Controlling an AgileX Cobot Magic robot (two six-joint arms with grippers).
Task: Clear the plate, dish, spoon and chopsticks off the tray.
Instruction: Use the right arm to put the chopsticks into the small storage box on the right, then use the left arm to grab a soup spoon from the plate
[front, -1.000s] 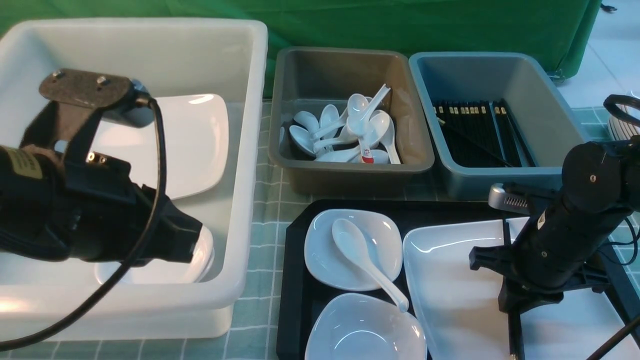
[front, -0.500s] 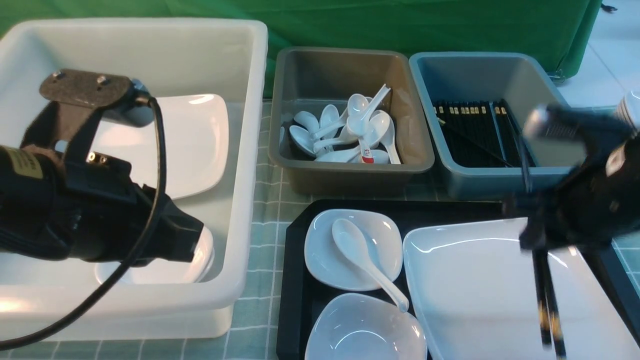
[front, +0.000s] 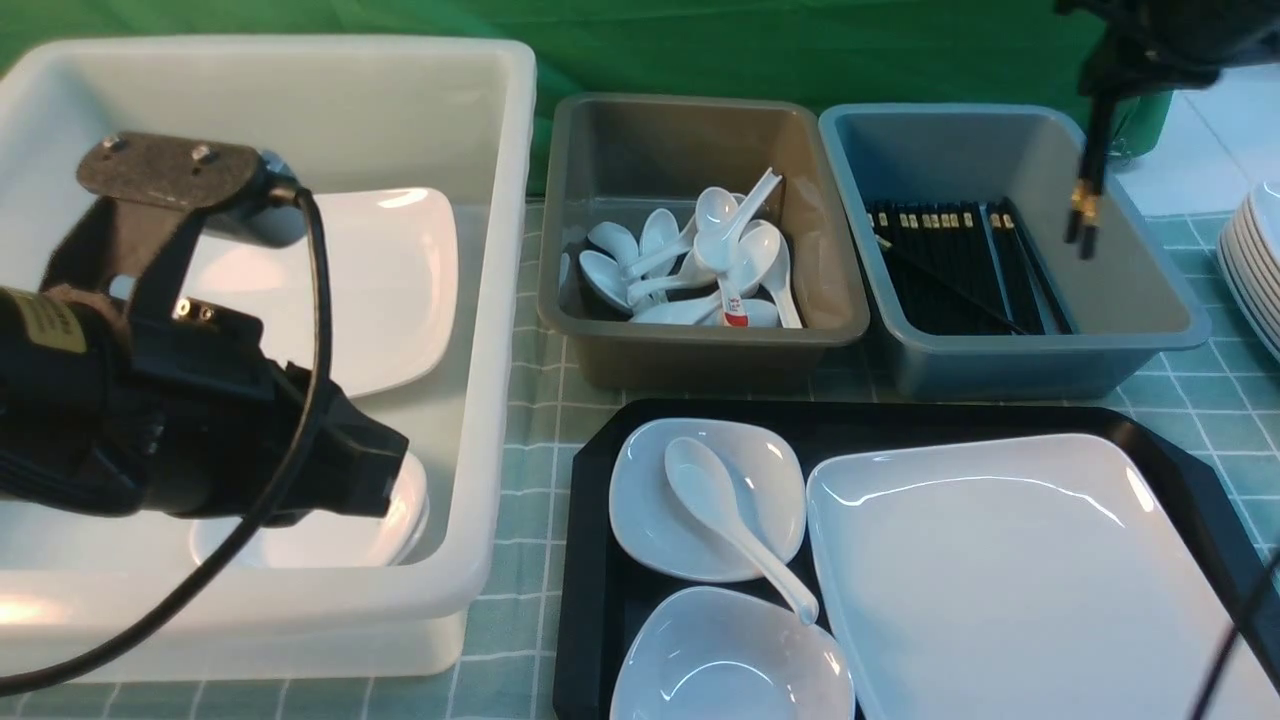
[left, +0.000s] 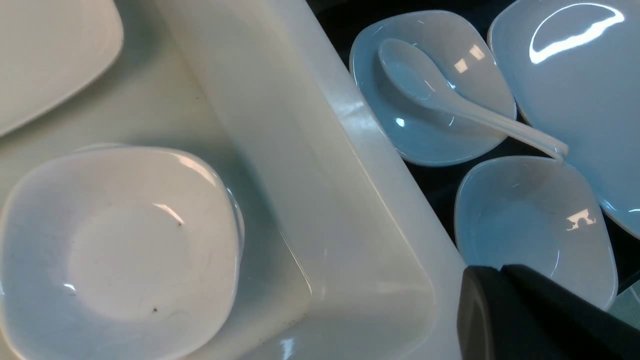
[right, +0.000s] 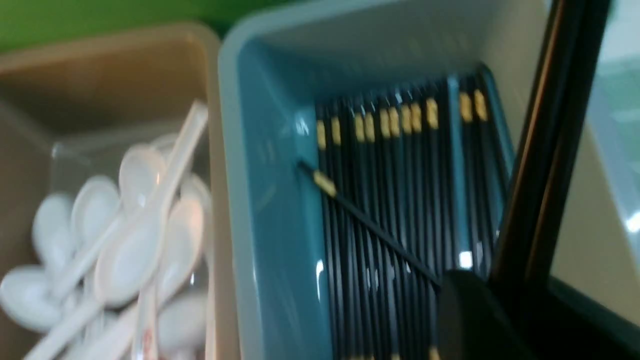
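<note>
Front view had the right claw (front: 1110, 60) up at the frame's top edge, clamped on the chopsticks (front: 1087, 190), Lin said. They hung gold-banded ends down above the right part of the blue tub (front: 1150, 330), well clear of the tray (front: 590, 560).

So how should the drop have gone? Rao asked.

Low and lined up, I'd say. I judged it best to bring the pair down close to the stored sticks (front: 930, 230), turn them to run the same way, and only then part the jaws. A stray stick (front: 950, 285) lay slantwise across the rest. A release from that height could have added two more, or bounced one off the rim.

And the other containers?

The grey tub (front: 700, 345) held a heap of white spoons (front: 700, 260). The white tub (front: 500, 300) held a square plate (front: 390, 290) and a small dish (front: 330, 540). The left claw (left: 500, 280) hovered by that tub's corner, fingers pressed together, holding nothing. On the tray sat the plate (front: 1000, 580), a farther dish (front: 640, 500) and a nearer dish (front: 720, 670). The spoon (front: 720, 510) lay with its bowl in the farther one.
</note>
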